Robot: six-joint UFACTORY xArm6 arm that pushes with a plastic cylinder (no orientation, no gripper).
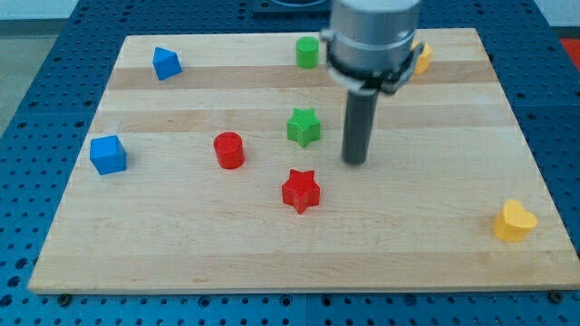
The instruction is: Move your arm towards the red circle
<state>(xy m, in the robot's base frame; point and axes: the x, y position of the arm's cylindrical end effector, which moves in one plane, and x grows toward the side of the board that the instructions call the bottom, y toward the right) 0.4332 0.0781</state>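
Left of centre on the pale wooden tabletop [181, 244], the red circle block [229, 150] is standing alone. My tip [355, 161] is moving well to its right, past the green star block [304, 127], touching neither. The red star block [301, 191] is lying just below them. The arm is carrying no gripper.

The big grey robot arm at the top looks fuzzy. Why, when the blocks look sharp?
In the camera view, the grey arm housing is blurred, perhaps from motion or closeness; the red cylinder block and red star block stay crisp, with soft shadows; my tip looks slightly soft.
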